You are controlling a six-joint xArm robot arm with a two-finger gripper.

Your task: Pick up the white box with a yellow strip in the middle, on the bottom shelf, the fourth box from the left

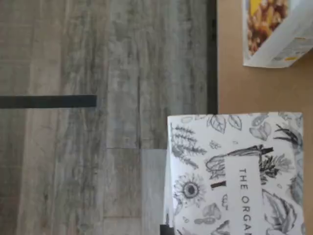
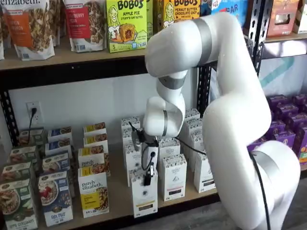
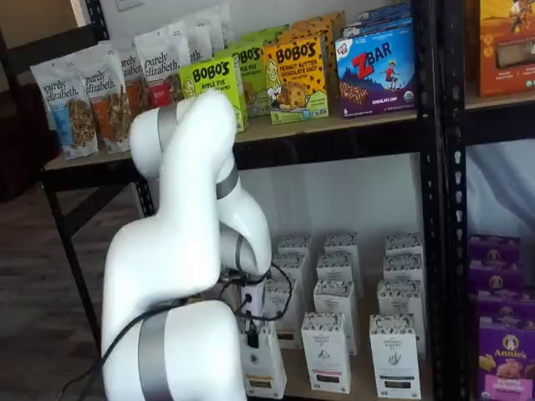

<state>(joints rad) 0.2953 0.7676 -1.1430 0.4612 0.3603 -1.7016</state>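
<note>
The arm [image 2: 225, 120] is positioned between the cameras and the bottom shelf [image 2: 120, 203], with the wrist lowered over the front row of cartons in both shelf views. The white box [image 2: 144, 196] is located at the shelf's front edge, just right of a yellow-labelled box [image 2: 93, 194], and its patterned top is seen in the wrist view [image 1: 234, 176]. The gripper [image 2: 147, 178] is closed on the top of the white box.

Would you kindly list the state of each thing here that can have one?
white box: upright at the front of the bottom shelf, gripped at its top.
end effector: shut on the white box.
neighbouring black-strip boxes: upright, untouched.
purely elizabeth box: upright, untouched.
</note>
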